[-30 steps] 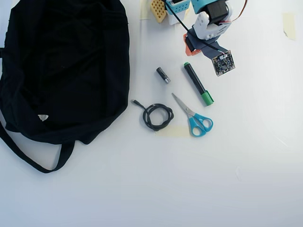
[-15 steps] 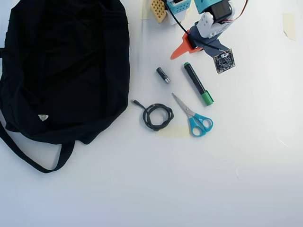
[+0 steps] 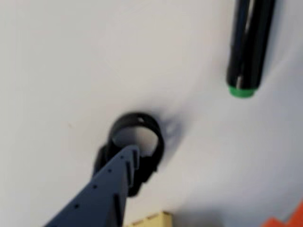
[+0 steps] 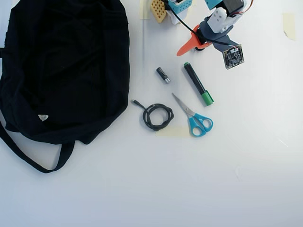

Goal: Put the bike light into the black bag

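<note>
The bike light [image 3: 138,138], a small black piece with a ring-shaped strap loop, lies on the white table in the wrist view. My gripper [image 3: 208,189] is open. Its blue finger [image 3: 113,182] reaches down over the light's lower left part, and the orange finger [image 3: 294,216] shows only at the bottom right corner, well apart. In the overhead view the gripper [image 4: 196,46] is at the top, and the light is hidden under it. The black bag [image 4: 66,66] fills the left side, with its strap [image 4: 28,158] trailing toward the front.
A black marker with green ends [image 4: 199,84] lies just below the gripper and also shows in the wrist view [image 3: 248,47]. A small black-and-silver cylinder [image 4: 163,74], a coiled black cable [image 4: 157,116] and blue-handled scissors [image 4: 195,118] lie mid-table.
</note>
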You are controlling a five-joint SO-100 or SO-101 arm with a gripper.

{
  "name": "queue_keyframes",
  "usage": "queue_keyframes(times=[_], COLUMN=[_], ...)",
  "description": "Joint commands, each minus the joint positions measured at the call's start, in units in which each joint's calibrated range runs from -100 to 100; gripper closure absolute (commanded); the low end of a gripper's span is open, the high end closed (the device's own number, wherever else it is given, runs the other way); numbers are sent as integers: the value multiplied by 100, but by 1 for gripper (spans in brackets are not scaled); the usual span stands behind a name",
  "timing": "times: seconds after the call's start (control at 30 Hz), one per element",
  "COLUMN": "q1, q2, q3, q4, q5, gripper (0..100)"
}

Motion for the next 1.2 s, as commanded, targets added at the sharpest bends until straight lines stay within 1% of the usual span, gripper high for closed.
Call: queue_keyframes(times=[0.0, 0.1, 0.27, 0.37, 0.87, 1.03, 1.17], q1=[-174, -182, -159, -174, -339, -339, -346], q2=[-95, -78, -186, -186, -194, -302, -692], q3=[-129, 24, 841, 1048, 1219, 1039, 1102], q4=[-145, -283, -1239, -1437, -1342, -714, -645], q5=[-212, -239, -239, -239, -176, -176, -176], gripper=[56, 56, 56, 56, 56, 56, 56])
